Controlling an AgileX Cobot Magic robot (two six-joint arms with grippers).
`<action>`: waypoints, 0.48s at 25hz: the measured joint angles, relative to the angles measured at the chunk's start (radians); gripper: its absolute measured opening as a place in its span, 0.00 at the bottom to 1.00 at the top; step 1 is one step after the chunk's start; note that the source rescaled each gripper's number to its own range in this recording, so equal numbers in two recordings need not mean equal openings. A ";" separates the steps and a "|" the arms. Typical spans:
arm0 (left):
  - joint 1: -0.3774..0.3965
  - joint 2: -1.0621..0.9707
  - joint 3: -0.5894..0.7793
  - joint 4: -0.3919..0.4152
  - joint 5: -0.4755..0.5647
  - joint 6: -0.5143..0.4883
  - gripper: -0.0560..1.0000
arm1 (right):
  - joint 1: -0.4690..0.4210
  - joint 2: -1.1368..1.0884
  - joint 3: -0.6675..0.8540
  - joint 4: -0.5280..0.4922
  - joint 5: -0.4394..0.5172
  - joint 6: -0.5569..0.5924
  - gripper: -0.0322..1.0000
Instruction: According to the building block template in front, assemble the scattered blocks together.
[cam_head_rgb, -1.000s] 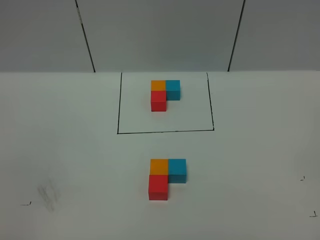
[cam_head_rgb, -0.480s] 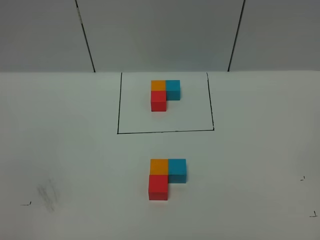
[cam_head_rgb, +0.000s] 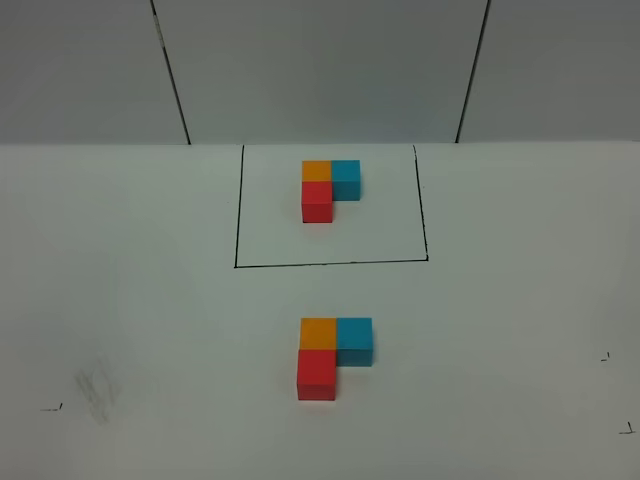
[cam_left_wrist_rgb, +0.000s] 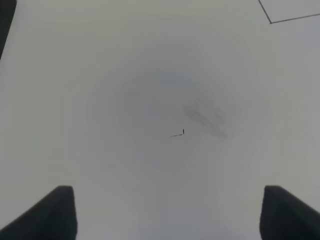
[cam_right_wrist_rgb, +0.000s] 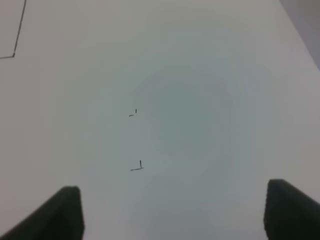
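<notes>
You see both claws spread wide over bare bench (cam_head_rgb: 520, 300): left claw (cam_left_wrist_rgb: 167, 212), right claw (cam_right_wrist_rgb: 172, 212), gripping nothing. Red cube (cam_head_rgb: 316, 373), orange cube (cam_head_rgb: 318, 332) and blue cube (cam_head_rgb: 355, 339) touch in an L mid-bench, just below the building block template (cam_head_rgb: 330, 205), well apart from either claw.

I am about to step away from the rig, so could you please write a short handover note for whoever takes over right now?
Left gripper: open, empty, over bare table beside a grey smudge.
Right gripper: open, empty, over bare table by small pen marks.
Template: orange, blue and red cubes in an L inside the black frame.
Loose blocks, in front of the frame: orange block, blue block to its right, red block in front of the orange one, all touching.
Done: the blocks appear to match the template's L.
Left: seemingly nothing but a final check.
</notes>
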 joint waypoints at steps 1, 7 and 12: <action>0.000 0.000 0.000 0.000 0.000 0.000 0.99 | 0.000 0.000 0.000 0.000 0.000 0.000 0.54; 0.000 0.000 0.000 0.000 0.000 0.000 0.99 | 0.000 0.000 0.000 0.000 0.000 0.000 0.54; 0.000 0.000 0.000 0.000 0.000 0.000 0.99 | 0.000 0.000 0.000 0.000 0.000 0.000 0.54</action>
